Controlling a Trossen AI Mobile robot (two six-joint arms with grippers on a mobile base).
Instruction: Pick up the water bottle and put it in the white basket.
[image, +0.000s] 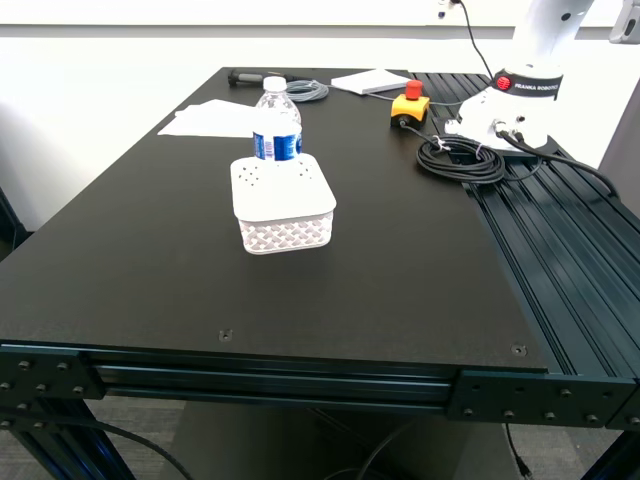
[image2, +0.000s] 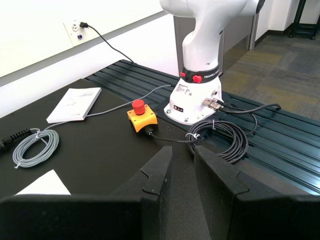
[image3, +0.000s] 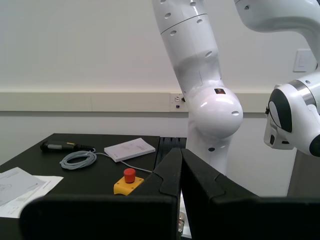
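The water bottle (image: 276, 125), clear with a blue label and white cap, stands upright on the black table (image: 150, 240) in the exterior view. It is just behind the white basket (image: 283, 205) and close against it. The basket has lattice sides, and its flat holed face is turned up. Neither shows in the wrist views. No gripper shows in the exterior view. My first gripper (image2: 183, 155) is empty, its jaws almost together with a narrow gap. My second gripper (image3: 181, 155) is shut and empty. Both point toward the far end of the table.
A white robot arm's base (image: 505, 100) stands at the far right with a coiled black cable (image: 460, 160). Nearby are a yellow stop button (image: 410, 103), a white booklet (image: 370, 82), a grey cable coil (image: 305, 90), paper sheets (image: 210, 118) and ribbed rails (image: 560, 240).
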